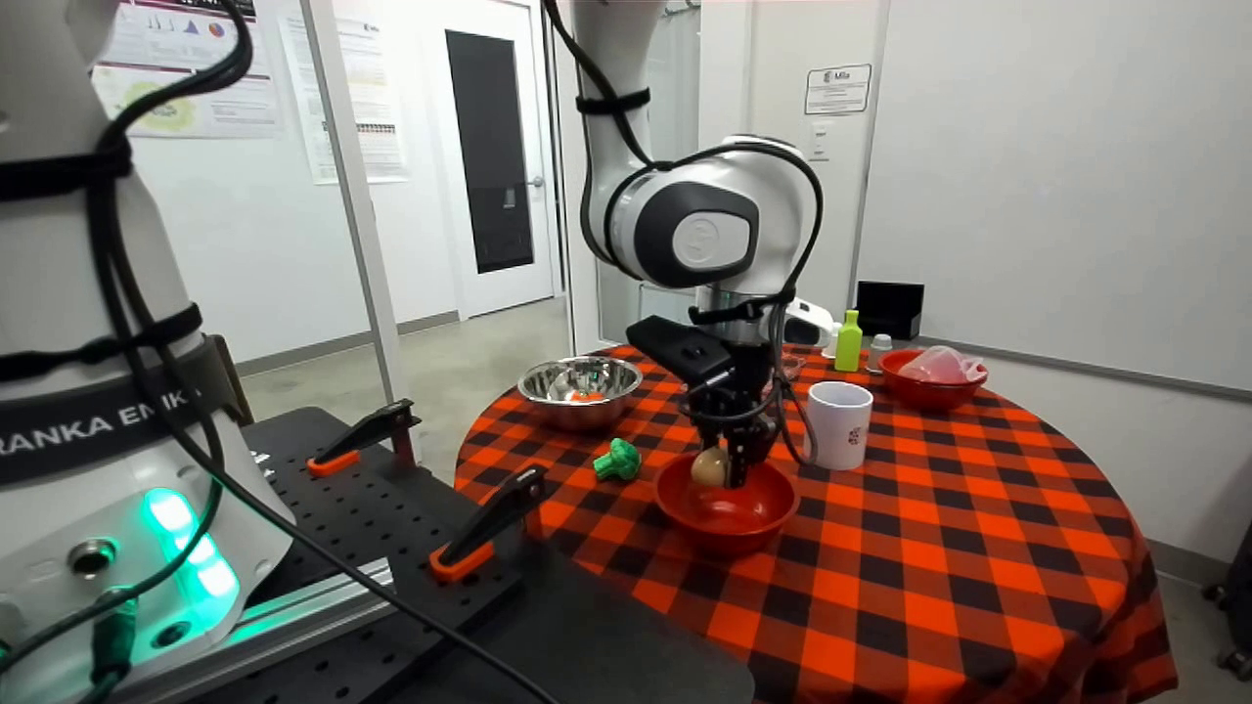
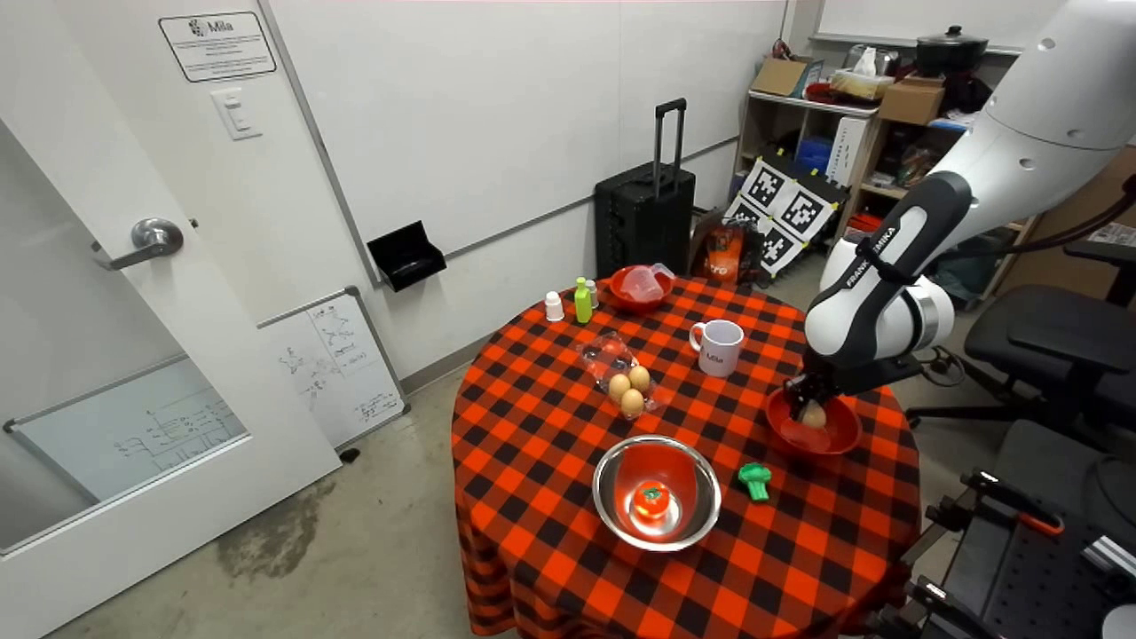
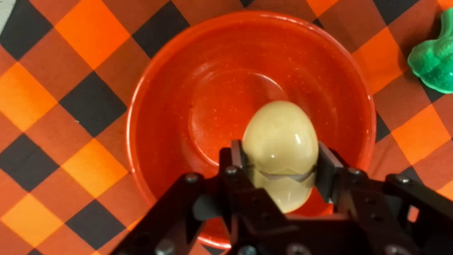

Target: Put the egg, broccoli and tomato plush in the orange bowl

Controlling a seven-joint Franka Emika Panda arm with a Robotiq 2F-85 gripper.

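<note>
Here we go, right above the target: the black two-fingered gripper (image 3: 281,156) has its pads (image 3: 236,154) pinching a glossy tan oval egg (image 3: 279,134) by both flanks, within the outline of the round, glossy red-orange bowl (image 3: 226,102). Look at how it lies: in the wrist view the egg's long axis runs across the line of the squeeze, one rounded end jutting clear of the pads, and it sits off the bowl's middle, on the side facing the bright green lumpy broccoli plush (image 1: 618,460). The finger on that side has the rim close by; opposite, there's a generous sweep of bare floor. Touching bottom? Can't tell from here. Release looks next to me, and those fingers need room to spread, so a nudge toward the middle seems safer. A white cylindrical mug (image 1: 839,425) stands near the bowl, so I'd lift straight up. Left to do: that broccoli, on the cloth near the rim, and the round red tomato plush (image 2: 652,499), sitting in the shiny steel bowl (image 1: 577,416).
</note>
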